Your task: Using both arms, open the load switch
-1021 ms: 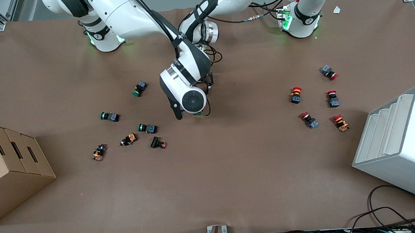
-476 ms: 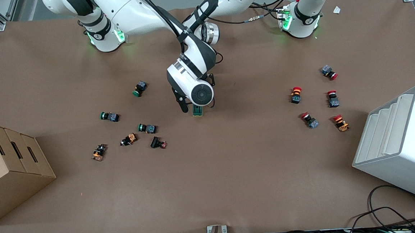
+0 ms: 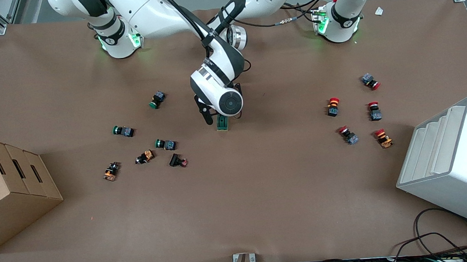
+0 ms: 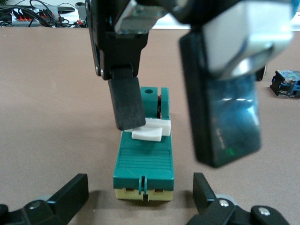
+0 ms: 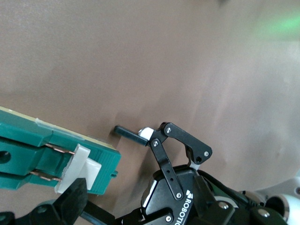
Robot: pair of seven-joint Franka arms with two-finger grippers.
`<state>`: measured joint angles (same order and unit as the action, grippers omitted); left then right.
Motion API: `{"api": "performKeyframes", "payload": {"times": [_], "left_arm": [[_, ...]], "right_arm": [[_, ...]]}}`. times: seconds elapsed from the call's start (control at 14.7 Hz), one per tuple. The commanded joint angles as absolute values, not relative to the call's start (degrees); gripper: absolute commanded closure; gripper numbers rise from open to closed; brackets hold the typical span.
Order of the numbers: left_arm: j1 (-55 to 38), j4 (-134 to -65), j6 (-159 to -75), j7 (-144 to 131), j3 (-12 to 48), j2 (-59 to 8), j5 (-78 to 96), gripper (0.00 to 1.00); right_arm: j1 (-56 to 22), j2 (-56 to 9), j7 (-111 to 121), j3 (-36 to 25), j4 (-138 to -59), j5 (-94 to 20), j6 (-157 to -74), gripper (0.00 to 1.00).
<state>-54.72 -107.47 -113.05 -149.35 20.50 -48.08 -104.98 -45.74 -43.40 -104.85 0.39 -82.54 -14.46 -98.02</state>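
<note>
The load switch [image 3: 222, 124] is a dark green block lying mid-table; its white lever [image 4: 151, 131] stands up from its top. My right gripper [image 3: 216, 121] hangs over it, open, and one black finger [image 4: 126, 105] touches the lever's side. The other right finger [image 4: 220, 103] stands well off to the side. My left gripper [image 4: 140, 197] is low at the switch's cream end [image 4: 143, 193], open, with a finger on each side and neither touching. In the front view the switch shows just below the right arm's hand. The right wrist view shows the switch [image 5: 47, 152] and the lever [image 5: 77, 171].
Green push buttons [image 3: 157, 99] and orange-bodied ones [image 3: 145, 156] lie toward the right arm's end, and red ones [image 3: 333, 106] toward the left arm's end. A cardboard box [image 3: 10, 189] and a white bin [image 3: 450, 162] stand at the table's two ends.
The right arm's hand has shifted toward the left arm's end and the bases, uncovering the green switch. Its gripper is still moving at the lever. The switch has not moved.
</note>
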Motion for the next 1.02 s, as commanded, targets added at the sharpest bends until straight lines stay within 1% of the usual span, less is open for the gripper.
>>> {"api": "performKeyframes", "payload": {"times": [0.0, 0.14, 0.34, 0.54, 0.68, 0.82, 0.95], "left_arm": [[-54.8, -107.6, -113.0, -150.6, 20.0, -48.3, -106.3, 0.02], [-54.7, -107.4, -113.4, -149.7, 20.1, -48.2, -106.0, 0.02], [-54.3, -107.4, -114.1, -149.1, 20.5, -47.2, -105.2, 0.02], [-54.1, -106.9, -116.2, -148.3, 20.8, -45.8, -100.3, 0.01], [-53.0, -106.7, -118.6, -144.4, 20.8, -43.6, -96.4, 0.01], [-51.4, -104.8, -120.8, -136.6, 20.8, -42.5, -92.0, 0.01], [-50.1, -102.1, -121.2, -127.1, 21.1, -41.9, -85.4, 0.01]], "right_arm": [[-43.1, -41.1, -98.6, 0.0, -82.7, -12.6, -97.0, 0.0], [-40.2, -39.0, -93.0, -0.3, -82.4, -11.9, -96.5, 0.0], [-34.3, -34.9, -78.4, -0.3, -82.9, -7.5, -94.7, 0.0], [-26.4, -30.1, -58.5, -0.3, -84.1, -6.9, -93.9, 0.0], [-20.7, -26.6, -44.7, -0.3, -86.0, -6.5, -93.9, 0.0], [-15.2, -23.7, -32.2, -0.3, -87.7, -5.2, -94.0, 0.0], [-10.8, -22.0, -21.3, -0.3, -88.0, -3.3, -94.0, 0.0]]}}
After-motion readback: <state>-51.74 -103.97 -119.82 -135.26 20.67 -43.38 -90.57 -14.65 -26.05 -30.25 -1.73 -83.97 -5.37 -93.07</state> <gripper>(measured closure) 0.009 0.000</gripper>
